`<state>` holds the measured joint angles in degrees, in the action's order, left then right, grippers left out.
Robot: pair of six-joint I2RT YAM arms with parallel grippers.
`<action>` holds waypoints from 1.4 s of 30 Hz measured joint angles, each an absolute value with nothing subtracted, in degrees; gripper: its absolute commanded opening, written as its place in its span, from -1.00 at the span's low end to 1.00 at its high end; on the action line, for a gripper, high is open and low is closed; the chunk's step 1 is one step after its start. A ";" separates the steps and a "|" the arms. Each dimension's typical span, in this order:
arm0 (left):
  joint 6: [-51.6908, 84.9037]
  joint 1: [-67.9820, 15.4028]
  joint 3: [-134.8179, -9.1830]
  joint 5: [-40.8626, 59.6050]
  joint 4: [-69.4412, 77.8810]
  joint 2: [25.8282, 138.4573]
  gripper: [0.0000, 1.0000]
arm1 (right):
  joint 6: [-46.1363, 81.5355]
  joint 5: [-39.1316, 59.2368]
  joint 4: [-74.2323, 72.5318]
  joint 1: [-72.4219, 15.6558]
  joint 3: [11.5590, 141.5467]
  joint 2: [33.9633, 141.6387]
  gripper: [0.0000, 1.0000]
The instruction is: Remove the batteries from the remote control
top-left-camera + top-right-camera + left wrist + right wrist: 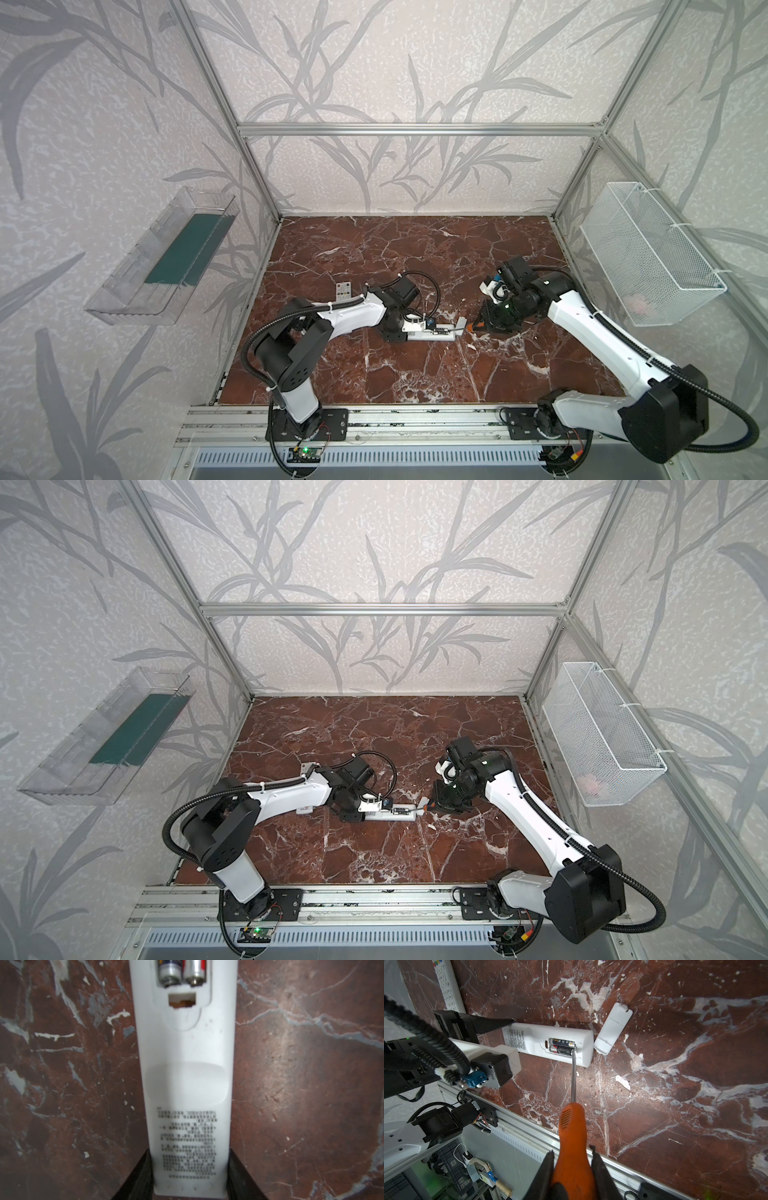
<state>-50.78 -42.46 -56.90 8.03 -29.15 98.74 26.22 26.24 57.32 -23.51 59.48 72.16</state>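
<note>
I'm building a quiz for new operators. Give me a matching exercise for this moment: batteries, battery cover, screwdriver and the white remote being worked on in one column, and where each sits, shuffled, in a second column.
1. batteries
2. battery cover
3. screwdriver
4. white remote

a. clamped in the left hand
b. loose on the table by the remote's end
c. seated in the remote's open back
d. gripped in the right hand

Pairs: 1-c, 2-b, 3-d, 4-a.

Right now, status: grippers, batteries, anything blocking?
Left gripper clamps remote. Right gripper shut on screwdriver, tip at batteries, both seated. Cover off beside remote; nothing blocking.
</note>
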 measured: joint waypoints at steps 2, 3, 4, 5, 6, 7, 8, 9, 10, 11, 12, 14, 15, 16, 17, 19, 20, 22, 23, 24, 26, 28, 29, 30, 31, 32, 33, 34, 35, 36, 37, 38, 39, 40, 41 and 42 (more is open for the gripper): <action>-50.78 -42.50 -56.90 7.97 -29.15 98.74 -1.00 | 26.30 26.22 57.17 -23.51 59.48 72.05 -1.00; -50.78 -42.50 -56.90 7.97 -29.15 98.74 -1.00 | 26.35 26.20 57.17 -23.51 59.48 72.03 -1.00; -50.76 -42.50 -56.90 7.97 -29.15 98.74 -1.00 | 26.35 26.17 57.14 -23.51 59.48 72.03 -1.00; -50.76 -42.50 -56.90 7.97 -29.15 98.74 -1.00 | 26.35 26.13 57.14 -23.51 59.48 72.03 -1.00; -50.76 -42.50 -56.90 7.94 -29.15 98.74 -1.00 | 26.35 26.04 57.08 -23.51 59.44 72.03 -1.00; -50.78 -42.50 -56.90 7.94 -29.15 98.74 -1.00 | 26.35 26.02 56.99 -23.51 59.35 72.03 -1.00; -50.78 -42.52 -56.90 7.94 -29.15 98.74 -1.00 | 26.35 26.00 56.84 -23.51 59.11 72.03 -1.00; -50.74 -42.52 -56.90 7.90 -29.15 98.74 -1.00 | 26.35 26.04 56.69 -23.49 58.83 72.03 -1.00; -50.72 -42.52 -56.90 7.90 -29.15 98.74 -1.00 | 26.35 26.15 56.58 -23.33 58.72 72.03 -1.00; -50.72 -42.52 -56.90 7.88 -29.15 98.74 -1.00 | 26.35 26.24 56.49 -23.27 58.70 72.03 -1.00; -50.70 -42.52 -56.90 7.88 -29.15 98.74 -1.00 | 26.35 26.39 56.40 -23.24 58.63 72.03 -1.00; -50.70 -42.54 -56.90 7.86 -29.15 98.74 -1.00 | 26.35 26.63 56.21 -23.22 58.46 72.03 -1.00; -50.68 -42.54 -56.90 7.81 -29.15 98.74 -1.00 | 26.35 26.63 55.79 -23.22 58.17 72.07 -1.00; -50.63 -42.54 -56.90 7.81 -29.15 98.74 -1.00 | 26.35 26.83 55.59 -23.22 57.95 72.12 -1.00; -50.63 -42.57 -56.90 7.81 -29.17 98.74 -1.00 | 26.35 27.07 55.27 -23.22 57.71 72.12 -1.00; -50.59 -42.59 -56.93 7.77 -29.17 98.74 -1.00 | 26.46 27.77 54.39 -23.22 57.21 72.12 -1.00; -50.57 -42.59 -56.93 7.75 -29.17 98.74 -1.00 | 26.59 28.29 53.87 -23.22 56.80 72.12 -1.00; -50.54 -42.59 -56.93 7.75 -29.17 98.74 -1.00 | 26.98 29.39 52.84 -23.09 56.07 72.12 -1.00; -50.54 -42.59 -56.93 7.75 -29.17 98.74 -1.00 | 27.29 30.04 52.38 -22.94 55.75 72.10 -1.00; -50.54 -42.59 -56.90 7.73 -29.17 98.74 -1.00 | 27.46 30.61 51.99 -22.76 55.44 72.05 -1.00; -50.54 -42.61 -56.93 7.73 -29.17 98.74 -1.00 | 27.92 31.42 51.33 -22.52 54.96 71.96 -1.00; -50.54 -42.63 -56.93 7.70 -29.17 98.74 -1.00 | 28.10 31.44 51.24 -22.41 54.89 71.83 -1.00; -50.54 -42.65 -56.93 7.64 -29.17 98.74 -1.00 | 28.08 31.16 51.33 -22.39 54.92 71.68 -1.00; -50.54 -42.68 -56.93 7.62 -29.17 98.74 -1.00 | 28.03 30.59 51.72 -22.39 55.02 71.35 -1.00; -50.54 -42.68 -56.93 7.60 -29.17 98.74 -1.00 | 27.99 30.00 52.12 -22.39 55.16 71.07 -1.00; -50.54 -42.70 -56.93 7.57 -29.17 98.74 -1.00 | 27.86 29.23 52.73 -22.37 55.35 70.67 -1.00; -50.54 -42.70 -56.93 7.55 -29.17 98.74 -1.00 | 27.79 28.60 53.36 -22.31 55.48 70.32 -1.00; -50.54 -42.70 -56.93 7.55 -29.17 98.74 -1.00 | 27.64 28.10 53.87 -22.24 55.61 70.08 -1.00; -50.54 -42.70 -56.93 7.55 -29.17 98.74 -1.00 | 27.49 27.66 54.52 -22.17 55.81 69.91 -1.00; -50.54 -42.70 -56.93 7.55 -29.17 98.74 -1.00 | 27.35 27.49 54.72 -22.15 55.94 69.82 -1.00; -50.54 -42.70 -56.93 7.55 -29.17 98.74 -1.00 | 27.20 27.40 54.89 -22.15 56.03 69.80 -1.00; -50.54 -42.70 -56.93 7.55 -29.17 98.74 -1.00 | 27.14 27.33 55.02 -22.13 56.10 69.76 -1.00; -50.54 -42.70 -56.93 7.55 -29.17 98.74 -1.00 | 26.98 27.29 55.11 -22.11 56.10 69.73 -1.00; -50.54 -42.70 -56.93 7.55 -29.17 98.74 -1.00 | 26.94 27.27 55.13 -22.11 56.10 69.73 -1.00; -50.54 -42.70 -56.93 7.55 -29.17 98.74 -1.00 | 26.92 27.29 55.13 -22.11 56.10 69.71 -1.00; -50.54 -42.70 -56.93 7.55 -29.17 98.74 -1.00 | 26.87 27.29 55.11 -22.11 56.10 69.71 -1.00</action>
<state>-50.54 -42.70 -56.93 7.55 -29.17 98.74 26.87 27.29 55.11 -22.11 56.10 69.71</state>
